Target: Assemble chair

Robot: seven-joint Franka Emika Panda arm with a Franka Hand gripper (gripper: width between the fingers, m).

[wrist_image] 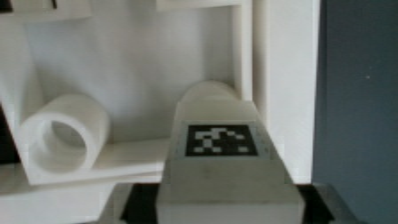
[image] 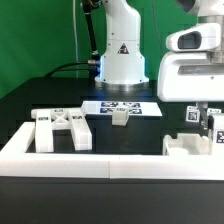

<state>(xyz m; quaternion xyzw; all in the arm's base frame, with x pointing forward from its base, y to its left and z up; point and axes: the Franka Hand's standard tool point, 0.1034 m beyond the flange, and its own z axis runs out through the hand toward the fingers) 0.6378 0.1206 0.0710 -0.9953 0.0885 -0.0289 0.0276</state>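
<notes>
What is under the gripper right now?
A tagged part sits between the fingers of the gripper, with a white ring lying beside it. Whatever is beneath the tagged part is covered by it and cannot be seen.

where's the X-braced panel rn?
Exterior view's left: the X-braced panel lies flat on the black table just behind the white border wall; the small white block and the marker board sit to its right.

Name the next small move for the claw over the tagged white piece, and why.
Probably open to let go of it: the claw sits low at the tagged piece, which fills the wrist view's middle, and is already closed on it.
</notes>
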